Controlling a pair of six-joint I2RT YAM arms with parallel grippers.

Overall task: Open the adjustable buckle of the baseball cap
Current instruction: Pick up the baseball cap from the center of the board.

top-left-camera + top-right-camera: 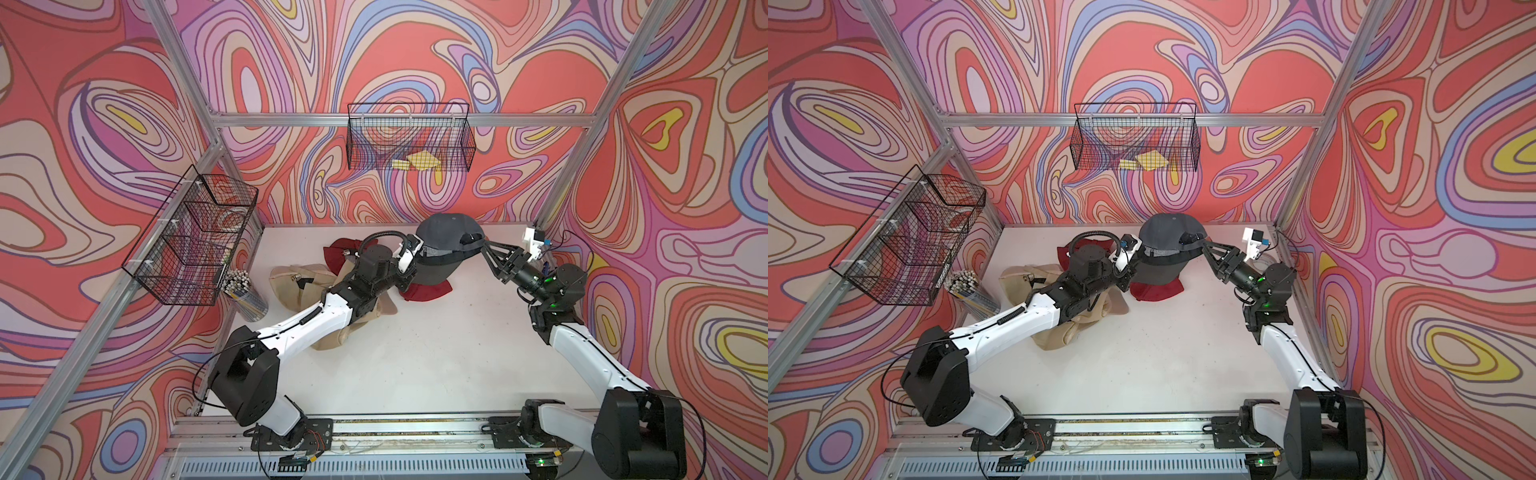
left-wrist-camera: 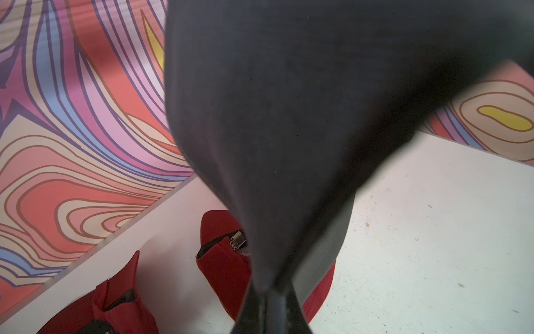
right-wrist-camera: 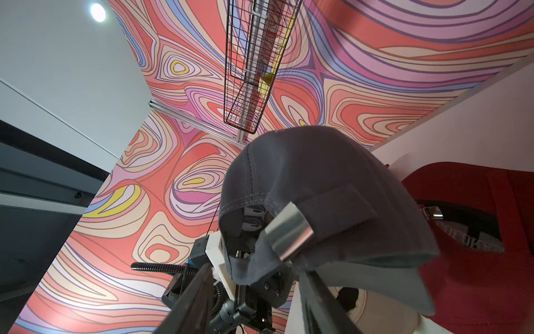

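The white table [image 1: 436, 353] has open room across its near half. Toward the far edge, the gray baseball cap [image 1: 446, 227] is held above a red cap [image 1: 428, 291]. The left gripper [image 2: 271, 300] pinches its fabric. The right gripper [image 3: 255, 271] is spread around the strap by the metal buckle [image 3: 289, 231].

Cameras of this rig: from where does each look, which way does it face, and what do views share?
Both top views: high above the arm bases, looking down at the table; both arms, the left tool and the right tool show.
Left wrist: on the left arm, facing along its shut tool into the grey cap.
Right wrist: low, facing up at the cap's buckle; its own fingers show.
Shared: all views show the grey cap.
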